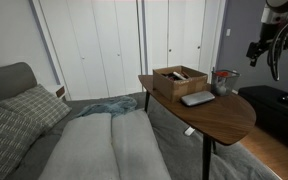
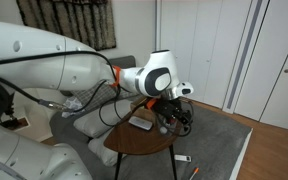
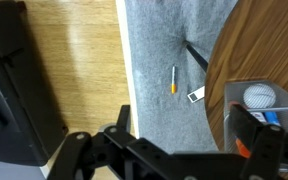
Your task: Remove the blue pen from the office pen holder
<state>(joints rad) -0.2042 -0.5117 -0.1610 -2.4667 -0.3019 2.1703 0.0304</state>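
Note:
The office pen holder [image 1: 224, 81] is a small grey metallic cup at the table's end, next to a brown box. It also shows in the wrist view [image 3: 256, 98], with a white round item and a bit of the blue pen [image 3: 272, 118] inside. My gripper [image 1: 256, 52] hangs in the air above the holder and beyond the table's end. It is open and empty. In the wrist view the gripper [image 3: 182, 115] has its jaws wide apart over the carpet, with one finger beside the holder. The gripper also shows in an exterior view [image 2: 176, 115], above the table.
A brown box [image 1: 179, 79] and a flat grey slab [image 1: 197, 98] lie on the round wooden table [image 1: 219, 115]. An orange pen [image 3: 173, 80] and a small white item [image 3: 196, 95] lie on the grey carpet. A bed [image 1: 94, 145] stands beside the table. A black cabinet [image 3: 14, 90] stands on the wooden floor.

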